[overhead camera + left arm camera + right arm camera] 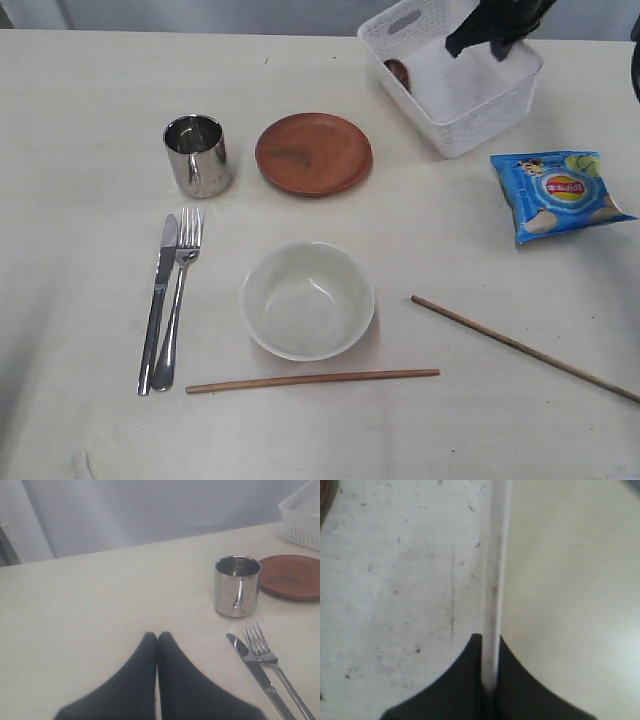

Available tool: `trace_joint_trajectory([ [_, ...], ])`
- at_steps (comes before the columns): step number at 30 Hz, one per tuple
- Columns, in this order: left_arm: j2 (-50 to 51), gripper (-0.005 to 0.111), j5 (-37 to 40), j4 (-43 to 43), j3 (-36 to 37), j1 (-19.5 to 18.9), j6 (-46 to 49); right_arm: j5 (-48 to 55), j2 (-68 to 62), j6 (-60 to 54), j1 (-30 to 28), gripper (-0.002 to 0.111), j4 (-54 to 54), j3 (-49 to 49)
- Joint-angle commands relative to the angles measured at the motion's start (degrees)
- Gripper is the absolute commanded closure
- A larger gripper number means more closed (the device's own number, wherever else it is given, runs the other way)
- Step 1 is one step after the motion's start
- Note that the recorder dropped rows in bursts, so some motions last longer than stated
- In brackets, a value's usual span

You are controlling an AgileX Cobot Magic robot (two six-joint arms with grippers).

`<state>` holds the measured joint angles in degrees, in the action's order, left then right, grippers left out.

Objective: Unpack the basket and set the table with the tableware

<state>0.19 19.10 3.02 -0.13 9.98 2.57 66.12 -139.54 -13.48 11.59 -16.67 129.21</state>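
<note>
Most of the spoon [397, 72] hidden behind the basket [470, 125] wall near the counter's [90, 80] far right corner, right gripper [480, 45] cut off by the picture's top, one chopstick [520, 347] running off the right edge, bag [560, 192] print too small to read.

The blue chip bag [560, 193] bears a red-yellow emblem, seemingly Lay's; lettering unreadable.

Matte black left gripper [157, 636]; smooth wedge-shaped fingers [132, 682] tapering to narrow tips; right gripper [489, 640] likewise black.
</note>
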Motion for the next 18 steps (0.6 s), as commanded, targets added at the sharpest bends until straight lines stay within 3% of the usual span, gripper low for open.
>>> trace_joint_trajectory([
  [1, -0.2, 0.107, -0.3, -0.1, 0.1, -0.1, 0.0, -1.0, 4.9, 8.9, 3.5, 0.109, -24.0, 0.0],
  [10, -0.2, 0.107, -0.3, -0.1, 0.1, -0.1, 0.0, 3.8, 8.0, 22.3, 12.8, 0.109, -61.3, -2.2],
  [18, -0.2, 0.107, -0.3, -0.1, 0.1, -0.1, 0.0, 3.8, 15.3, 41.6, 20.9, 0.109, -83.3, -30.7],
])
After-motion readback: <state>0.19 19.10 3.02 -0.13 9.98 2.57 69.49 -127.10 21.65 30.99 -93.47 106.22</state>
